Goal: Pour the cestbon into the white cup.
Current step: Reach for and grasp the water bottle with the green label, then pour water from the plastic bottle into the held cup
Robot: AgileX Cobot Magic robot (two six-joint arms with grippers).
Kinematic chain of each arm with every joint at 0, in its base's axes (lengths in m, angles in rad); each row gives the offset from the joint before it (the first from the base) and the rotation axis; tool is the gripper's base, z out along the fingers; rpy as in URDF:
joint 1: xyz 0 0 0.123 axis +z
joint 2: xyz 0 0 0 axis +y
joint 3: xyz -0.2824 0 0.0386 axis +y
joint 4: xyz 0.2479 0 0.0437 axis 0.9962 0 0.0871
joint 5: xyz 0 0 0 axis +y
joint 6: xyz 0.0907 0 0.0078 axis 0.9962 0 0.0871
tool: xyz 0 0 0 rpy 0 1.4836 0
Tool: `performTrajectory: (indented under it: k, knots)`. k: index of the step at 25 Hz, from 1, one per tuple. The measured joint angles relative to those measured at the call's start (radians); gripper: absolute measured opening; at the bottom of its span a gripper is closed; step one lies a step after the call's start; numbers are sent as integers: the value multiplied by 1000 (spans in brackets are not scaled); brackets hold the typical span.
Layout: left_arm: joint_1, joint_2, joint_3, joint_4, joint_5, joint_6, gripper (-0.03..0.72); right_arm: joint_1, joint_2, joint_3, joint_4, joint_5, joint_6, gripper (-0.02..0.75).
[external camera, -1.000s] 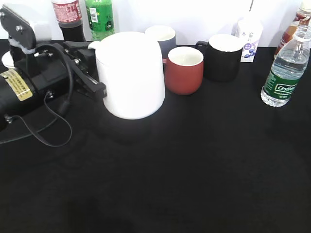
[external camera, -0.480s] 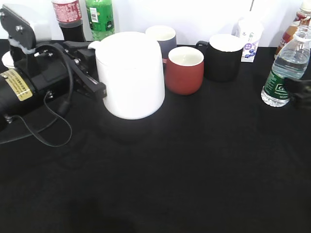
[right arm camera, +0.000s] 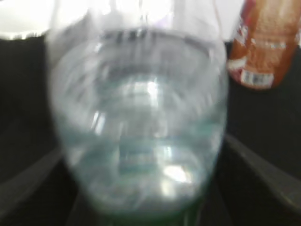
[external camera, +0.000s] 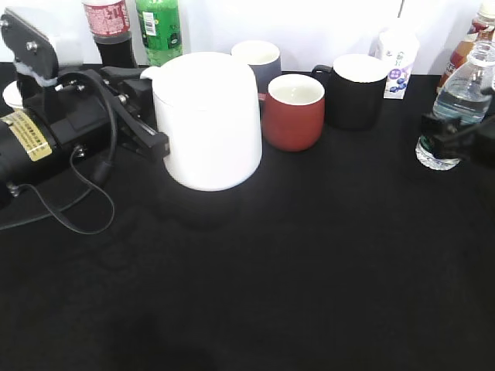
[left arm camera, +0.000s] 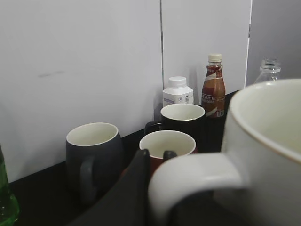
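The white cup (external camera: 209, 124) is held in the air over the left of the black table. My left gripper (external camera: 151, 108) is shut on its loop handle (left arm camera: 197, 174), with one black finger (left arm camera: 141, 188) against the handle's outer side. The cestbon (external camera: 466, 89), a clear bottle with a dark green label, stands upright at the far right. My right gripper (external camera: 456, 135) is at its lower half, covering the label. In the right wrist view the blurred bottle (right arm camera: 141, 94) fills the space between the spread jaws of the right gripper (right arm camera: 143, 146).
Behind the white cup stand a red mug (external camera: 294, 112), a grey mug (external camera: 257, 58) and a black mug (external camera: 356, 91). A cola bottle (external camera: 108, 27) and green soda bottle (external camera: 158, 27) stand at back left. A white carton (external camera: 398, 62) and a brown coffee bottle (external camera: 468, 42) stand at back right.
My right gripper has come in from the right edge and now stands around the cestbon's lower half. The left gripper and the white cup have not moved.
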Motion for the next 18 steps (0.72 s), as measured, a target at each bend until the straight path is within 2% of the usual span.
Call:
performTrajectory:
  k: [2, 5, 8, 14, 18]
  knots:
    - [0, 0, 0, 0, 0, 0, 50, 0, 50, -25, 0, -46, 0, 653]
    - [0, 0, 0, 0, 0, 0, 50, 0, 87, -29, -1, -146, 0, 566]
    - [0, 0, 0, 0, 0, 0, 50, 0, 98, -29, -1, -168, -2, 489]
    - [0, 0, 0, 4, 33, 0, 50, 0, 101, -29, 8, -173, -3, 489]
    - [0, 0, 0, 104, 39, 0, 50, 0, 104, -29, -18, -220, -1, 489]
